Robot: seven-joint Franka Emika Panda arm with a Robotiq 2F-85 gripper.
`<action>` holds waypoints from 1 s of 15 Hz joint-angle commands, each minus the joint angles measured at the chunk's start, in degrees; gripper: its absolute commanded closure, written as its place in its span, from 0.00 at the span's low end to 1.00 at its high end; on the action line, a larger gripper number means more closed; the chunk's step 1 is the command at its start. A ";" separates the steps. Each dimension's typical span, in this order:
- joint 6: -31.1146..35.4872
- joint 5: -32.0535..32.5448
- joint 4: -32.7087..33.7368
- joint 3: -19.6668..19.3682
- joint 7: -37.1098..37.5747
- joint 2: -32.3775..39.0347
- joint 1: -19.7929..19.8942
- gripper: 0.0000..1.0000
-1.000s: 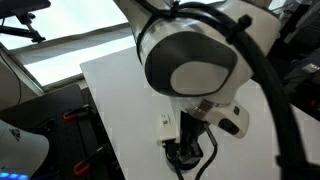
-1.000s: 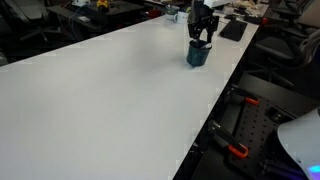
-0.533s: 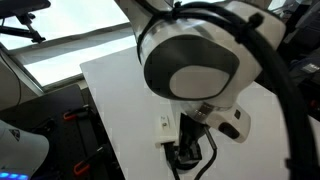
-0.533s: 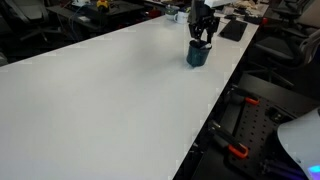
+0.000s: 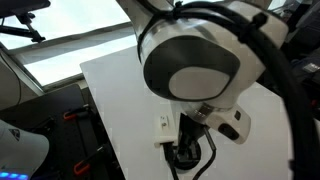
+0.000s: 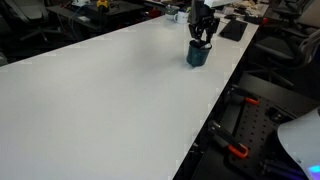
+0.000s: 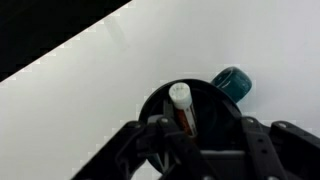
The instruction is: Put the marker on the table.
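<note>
1. Near one end of the tabletop point(image 6: 110, 95) stood a dark teal cup point(image 6: 198, 56), in an exterior view.
2. Inside that cup the marker point(image 7: 183, 108) leaned almost upright, with its pale end up and its red body below, off the tabletop.
3. Over the cup's mouth hung the gripper point(image 7: 203, 128), its fingers spread to either side of the marker, one close beside it.
4. Just beside the cup's rim was its teal rounded handle point(image 7: 232, 82).
</note>
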State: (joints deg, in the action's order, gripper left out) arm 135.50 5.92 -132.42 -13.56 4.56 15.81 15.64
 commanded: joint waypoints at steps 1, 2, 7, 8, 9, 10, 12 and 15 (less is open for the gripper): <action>-0.46 -2.00 0.86 -0.37 -2.31 1.32 0.41 0.49; -0.52 -2.20 1.20 -0.34 -2.26 1.94 0.49 0.50; -0.87 -3.05 2.28 -0.27 -2.18 4.17 0.88 0.58; -1.01 -3.06 2.56 -0.30 -2.01 4.79 0.85 0.59; -1.17 -3.11 2.85 -0.28 -1.99 5.49 0.85 0.70; -1.24 -3.12 3.07 -0.27 -1.97 6.03 0.86 0.83; -1.29 -3.27 3.44 -0.22 -1.97 7.02 0.95 0.99; -1.89 -3.09 3.84 -0.31 -1.64 7.08 0.84 0.95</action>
State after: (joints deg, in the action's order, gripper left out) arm 134.77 4.12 -129.79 -13.56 4.54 21.86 16.43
